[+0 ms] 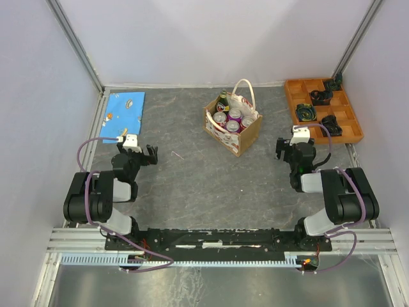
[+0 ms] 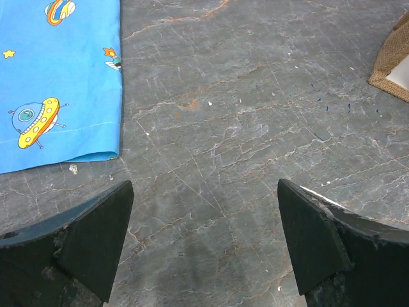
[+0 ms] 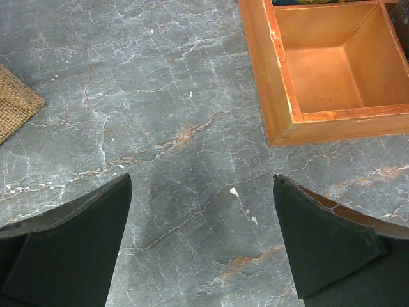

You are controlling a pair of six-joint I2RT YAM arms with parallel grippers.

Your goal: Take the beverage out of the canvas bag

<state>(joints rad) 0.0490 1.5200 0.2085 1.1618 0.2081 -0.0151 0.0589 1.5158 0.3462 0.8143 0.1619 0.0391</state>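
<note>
The canvas bag [image 1: 235, 125] stands at the table's middle back, tan-brown with white looped handles. Inside it are several purple cans [image 1: 234, 116] and a dark green bottle [image 1: 222, 100] at its far-left corner. A corner of the bag shows at the right edge of the left wrist view [image 2: 393, 61] and at the left edge of the right wrist view [image 3: 14, 102]. My left gripper [image 1: 151, 154] is open and empty, low over the table to the bag's left. My right gripper [image 1: 282, 149] is open and empty, right of the bag.
An orange compartment tray [image 1: 348, 125] with dark objects sits at the back right; its near corner shows in the right wrist view [image 3: 281, 96]. A blue patterned cloth [image 1: 124, 109] lies at the back left, also in the left wrist view [image 2: 57, 77]. Grey walls enclose the table.
</note>
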